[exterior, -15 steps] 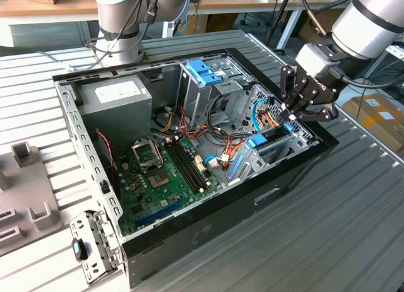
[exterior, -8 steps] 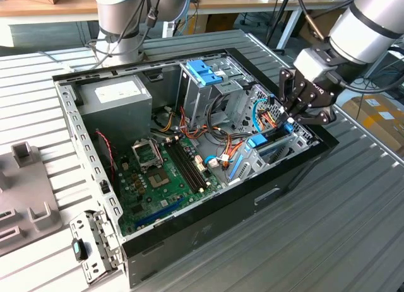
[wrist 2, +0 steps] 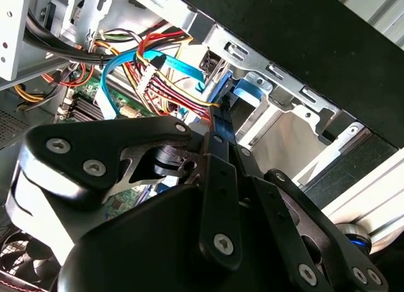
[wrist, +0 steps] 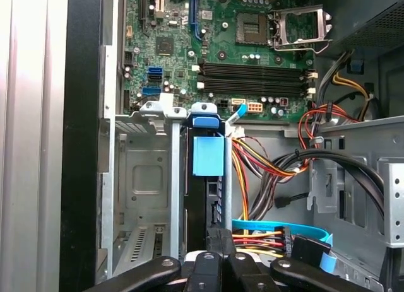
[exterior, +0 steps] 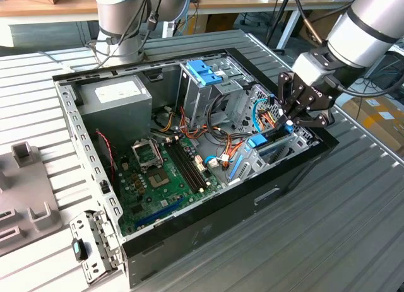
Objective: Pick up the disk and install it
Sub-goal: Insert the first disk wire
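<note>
My fingers [exterior: 295,120] shut, tips at the disk [wrist: 208,156] (edge-on), long axis level in the drive cage [wrist: 142,178], partly seated.

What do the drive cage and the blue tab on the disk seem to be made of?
The drive cage looks like bare sheet metal: dull grey, with stamped slots and folded edges. The blue tab on the disk seems to be plastic: even matte colour, no metallic shine.
</note>
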### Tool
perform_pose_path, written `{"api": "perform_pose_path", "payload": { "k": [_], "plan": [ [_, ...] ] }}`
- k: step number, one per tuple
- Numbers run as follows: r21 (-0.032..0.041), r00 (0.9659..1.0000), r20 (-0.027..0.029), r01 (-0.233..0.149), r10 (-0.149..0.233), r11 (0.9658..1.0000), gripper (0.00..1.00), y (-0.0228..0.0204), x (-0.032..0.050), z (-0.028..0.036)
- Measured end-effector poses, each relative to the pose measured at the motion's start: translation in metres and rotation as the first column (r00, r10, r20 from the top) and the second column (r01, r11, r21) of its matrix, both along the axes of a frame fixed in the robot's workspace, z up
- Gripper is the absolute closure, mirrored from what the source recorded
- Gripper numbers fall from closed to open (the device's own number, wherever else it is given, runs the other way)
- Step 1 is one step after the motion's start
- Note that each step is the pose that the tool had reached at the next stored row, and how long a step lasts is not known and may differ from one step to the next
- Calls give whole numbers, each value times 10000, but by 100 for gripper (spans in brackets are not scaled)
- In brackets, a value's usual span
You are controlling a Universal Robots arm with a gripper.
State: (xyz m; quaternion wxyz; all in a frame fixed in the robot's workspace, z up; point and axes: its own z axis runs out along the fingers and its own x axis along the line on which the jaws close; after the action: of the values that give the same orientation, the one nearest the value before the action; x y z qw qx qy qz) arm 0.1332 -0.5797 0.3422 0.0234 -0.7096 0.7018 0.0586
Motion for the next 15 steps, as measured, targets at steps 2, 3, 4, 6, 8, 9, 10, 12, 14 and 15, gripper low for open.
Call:
{"api": "perform_pose_path", "payload": {
  "k": [2,3,4,6,8,9,10,12,14,15],
  "plan": [
    [1,10000,1,0,0,10000,89,-9,0,-1],
    [2,10000,0,0,0,10000,89,-12,0,-1],
    [4,10000,1,0,0,10000,89,-12,0,-1],
    [10,10000,0,0,0,10000,89,-13,0,15],
    [4,10000,1,0,0,10000,89,-12,6,57],
    [5,10000,1,1,-1,10000,89,-13,8,76],
    [4,10000,0,0,0,10000,89,-12,13,93],
    [2,10000,0,0,0,10000,89,-12,18,118],
    [3,10000,0,1,-1,10000,89,-13,23,159],
    [3,10000,0,1,-1,10000,89,-13,24,175]
  ]
}}
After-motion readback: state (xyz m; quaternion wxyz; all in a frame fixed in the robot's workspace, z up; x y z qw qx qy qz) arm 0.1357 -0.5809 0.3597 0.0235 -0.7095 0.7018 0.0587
